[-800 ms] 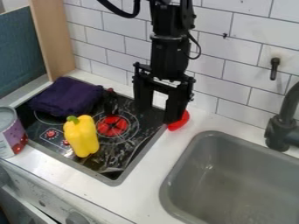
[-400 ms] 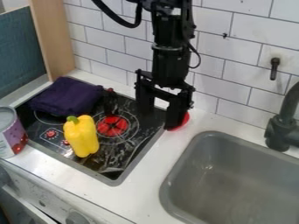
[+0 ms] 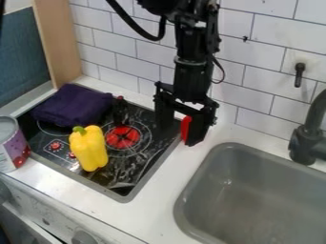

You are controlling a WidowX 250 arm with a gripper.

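Observation:
The gripper (image 3: pixel 180 132) hangs over the stove's back right edge, its two fingers spread apart. Partly hidden behind its right finger is a red object (image 3: pixel 186 127), seen in the gap; whether they touch I cannot tell. A yellow bell pepper (image 3: pixel 89 148) stands near the middle of the black stove top (image 3: pixel 130 169), green stem up. A folded dark purple cloth (image 3: pixel 73 106) lies at the stove's back left. Between cloth and gripper there is a small dark item with a reddish top (image 3: pixel 119 112).
At the left edge stands a can (image 3: pixel 14 150) with a purple and red label. A grey sink (image 3: pixel 255 190) is set in the white counter (image 3: pixel 167 195) at right, with a dark faucet (image 3: pixel 309 138) beside it. White tiles (image 3: pixel 267 62) rise behind.
The gripper has shifted right and a little lower in the view. The red object, earlier showing to the right of the right finger, now shows on that finger's left side.

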